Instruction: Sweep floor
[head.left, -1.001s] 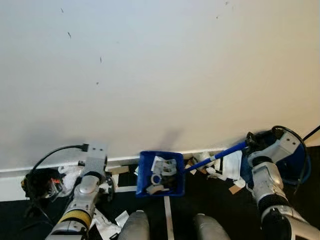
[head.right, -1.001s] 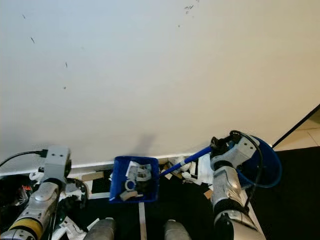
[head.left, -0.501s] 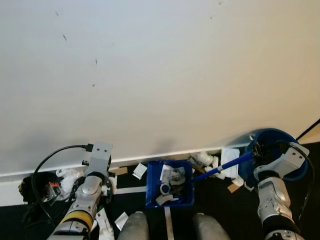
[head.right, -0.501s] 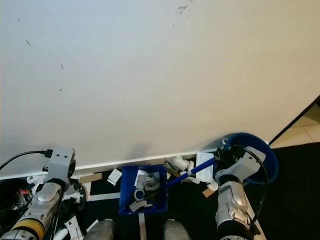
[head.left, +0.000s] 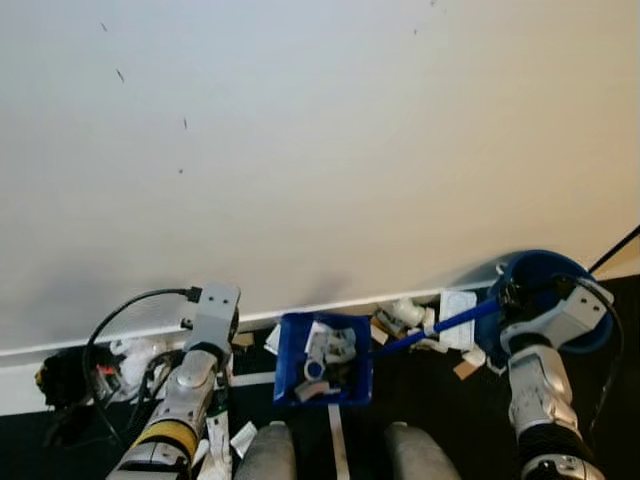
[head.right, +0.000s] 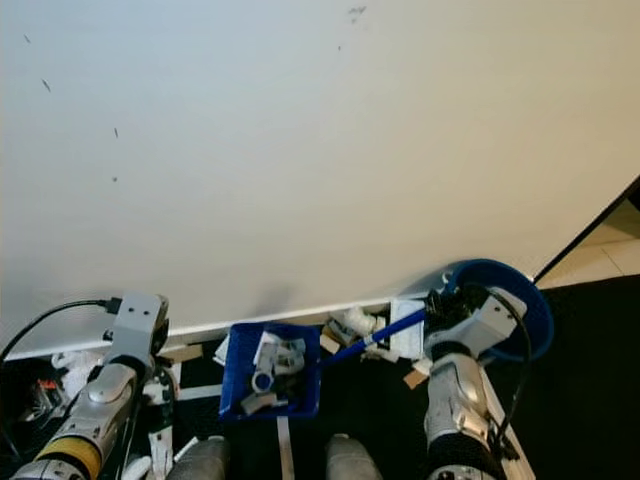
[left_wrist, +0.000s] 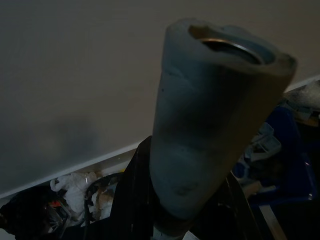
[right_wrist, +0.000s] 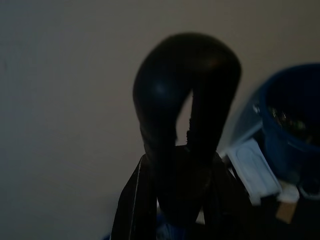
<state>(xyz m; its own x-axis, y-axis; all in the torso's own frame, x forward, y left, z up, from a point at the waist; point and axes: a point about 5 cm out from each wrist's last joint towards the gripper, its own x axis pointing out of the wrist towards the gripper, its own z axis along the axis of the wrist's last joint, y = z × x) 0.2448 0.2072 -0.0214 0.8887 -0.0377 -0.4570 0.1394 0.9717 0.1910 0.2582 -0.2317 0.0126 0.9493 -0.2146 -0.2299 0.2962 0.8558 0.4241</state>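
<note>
Dark floor under a pale wall (head.left: 320, 150), litter along the skirting.
Left gripper (left_wrist: 165, 210) pinches a stiff grey broom handle (left_wrist: 210, 125); loaded blue dustpan (head.left: 322, 358) sits between; right gripper (right_wrist: 175, 200) clamps its light, rigid handle (head.left: 440, 325). Best held high.

Glossy blue plastic dustpan (head.left: 324, 359); matt wall (head.left: 320, 150)

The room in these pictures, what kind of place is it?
Probably the edge of a room in a home: a plain white wall with a baseboard, a dark floor, and litter beside a blue dustpan.
</note>
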